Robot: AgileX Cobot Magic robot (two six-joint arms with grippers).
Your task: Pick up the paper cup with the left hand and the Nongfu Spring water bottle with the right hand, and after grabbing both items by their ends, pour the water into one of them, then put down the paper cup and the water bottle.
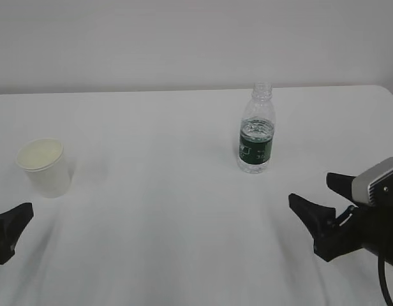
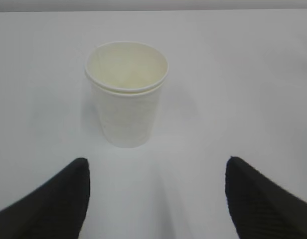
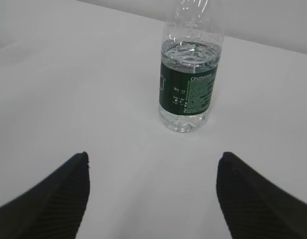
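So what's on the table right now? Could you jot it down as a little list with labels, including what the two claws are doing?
surface: white table
paper cup: upright on the left, looks empty, untouched
Nongfu Spring water bottle: upright right of centre, no cap, green label
water: reaches just above the label
left gripper: open, facing the cup, short of it, holding nothing
right gripper: open, facing the bottle, short of it, holding nothing
progress: nothing picked up or poured yet
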